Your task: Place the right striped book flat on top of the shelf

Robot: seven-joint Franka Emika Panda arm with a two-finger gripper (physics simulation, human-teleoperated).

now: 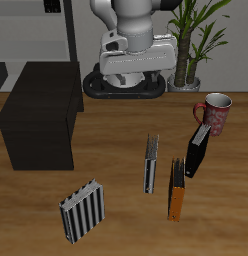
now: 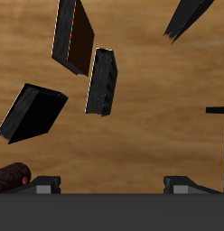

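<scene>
The right striped book (image 1: 81,210) stands upright on the table left of the orange book, its black and pale-grey striped spine facing the camera. In the wrist view it (image 2: 191,16) shows whole, as a dark shape beside the orange book. The shelf (image 1: 41,118) is a low matt-black cabinet with a bare flat top, farther back than the book. My gripper (image 1: 139,62) hangs high by the robot's base, far from both. In the wrist view the gripper (image 2: 114,185) is open and empty, its fingertips (image 2: 46,183) wide apart.
The right striped book (image 1: 150,163), an orange book (image 1: 177,188) and a black book (image 1: 198,150) stand mid-table. A red mug (image 1: 214,113) sits beside the black book. A potted plant (image 1: 196,40) and tall grey shelving (image 1: 36,30) stand at the back.
</scene>
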